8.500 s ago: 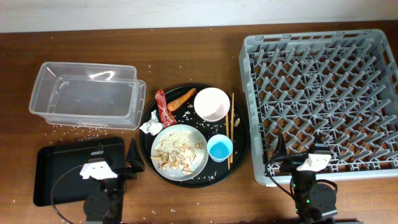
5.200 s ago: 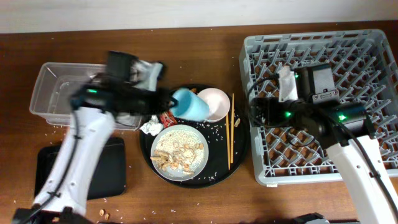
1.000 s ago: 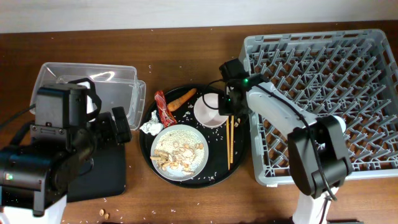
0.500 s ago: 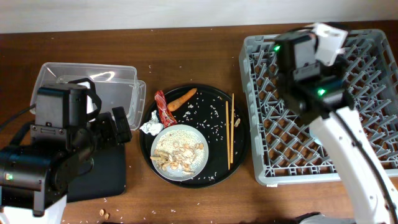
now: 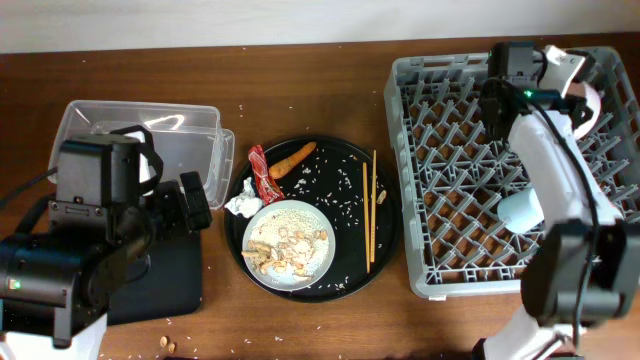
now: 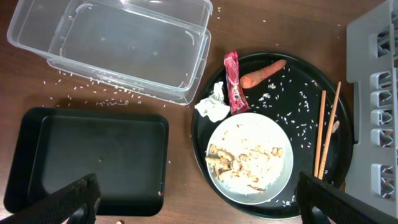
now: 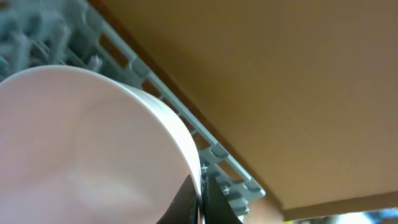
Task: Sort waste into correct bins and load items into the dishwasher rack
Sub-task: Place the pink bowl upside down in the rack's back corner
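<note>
Down at the near left corner of the table, the left gripper (image 6: 198,186) hangs released, fingers spread wide with nothing between them, above the shallow black tray (image 6: 93,155). From overhead that arm's bulky body hides much of the tray and the near corner of the clear tub (image 5: 140,140), which sits further back toward the far left. A scatter of loose rice (image 6: 93,93) lies on the wood between the two bins. Over to the middle of the table: the large round black tray (image 5: 340,165) carries the round pale plate (image 5: 300,212) on its near side, food scraps (image 5: 270,252) heaped on it. The white tissue (image 5: 241,205) sits just beside the plate's left rim, the red wrapper (image 5: 263,173) beyond that, the carrot piece (image 5: 293,158) at the far edge. The chopsticks (image 5: 370,210) lie side by side along the tray's right side, close to the rack. The grey dishwasher rack (image 5: 450,150) fills the right of the table, the light-blue cup (image 5: 522,210) standing among its pegs. The right arm stretches across it and covers a strip of lattice. At the rack's far right corner, the right gripper (image 7: 200,202) is clenched on the rim of the white-pink bowl (image 7: 81,143), held on edge by the rack wall; whether it touches the pegs I cannot tell.
</note>
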Tool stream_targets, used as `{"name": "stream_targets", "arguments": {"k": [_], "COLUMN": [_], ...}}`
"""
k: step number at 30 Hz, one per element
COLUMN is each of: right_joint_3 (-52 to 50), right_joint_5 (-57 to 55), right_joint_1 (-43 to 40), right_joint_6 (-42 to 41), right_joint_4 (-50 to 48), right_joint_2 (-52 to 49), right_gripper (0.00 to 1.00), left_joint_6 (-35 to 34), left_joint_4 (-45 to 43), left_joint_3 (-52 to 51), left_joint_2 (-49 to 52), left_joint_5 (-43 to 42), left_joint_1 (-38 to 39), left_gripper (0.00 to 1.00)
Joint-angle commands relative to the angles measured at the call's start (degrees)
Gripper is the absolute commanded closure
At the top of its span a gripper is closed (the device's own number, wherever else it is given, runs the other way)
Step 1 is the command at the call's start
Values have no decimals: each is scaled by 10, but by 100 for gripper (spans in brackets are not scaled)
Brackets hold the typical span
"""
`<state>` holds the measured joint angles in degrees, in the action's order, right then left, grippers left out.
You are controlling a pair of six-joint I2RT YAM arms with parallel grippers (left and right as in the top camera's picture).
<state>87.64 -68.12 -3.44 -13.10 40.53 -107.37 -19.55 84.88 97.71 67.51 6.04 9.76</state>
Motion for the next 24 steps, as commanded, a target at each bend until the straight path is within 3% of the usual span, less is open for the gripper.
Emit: {"name": "stream_targets", "arguments": {"k": [1, 5, 7, 9, 14, 15, 16, 17, 21, 24], "right_joint_3": [0, 0, 0, 0, 0, 0, 0, 0, 0, 0], "right_joint_5": [-67, -80, -59, -33, 6, 5, -6, -21, -29, 31], "right_joint_1": [-20, -18, -5, 14, 66, 79, 98, 112, 183, 253], "right_joint_6": [101, 210, 224, 229, 238, 238, 238, 238, 231, 222], "right_joint_4": [-39, -115, -122, -123, -114, -109, -108, -108, -108, -74], "right_joint_2": [-52, -88, -97, -100, -100, -100, -100, -100, -79, -42], "right_gripper": [96, 96, 96, 85, 72, 66, 40, 30, 10, 8], "left_joint_6": [-2, -2, -2, -2, -2, -2, -2, -2, -2, -2], "left_joint_4": [1, 2, 1, 1, 1, 1, 1, 2, 2, 1], "left_joint_3": [2, 2, 2, 2, 2, 2, 2, 2, 2, 2], "left_joint_2": [-2, -2, -2, -2, -2, -2, -2, -2, -2, -2], "left_joint_5": [4, 4, 4, 4, 4, 4, 4, 4, 4, 4], "left_joint_1": [-3, -3, -3, -3, -3, -3, -3, -3, -3, -3], "left_gripper": [1, 1, 1, 1, 1, 1, 1, 1, 1, 1]}}
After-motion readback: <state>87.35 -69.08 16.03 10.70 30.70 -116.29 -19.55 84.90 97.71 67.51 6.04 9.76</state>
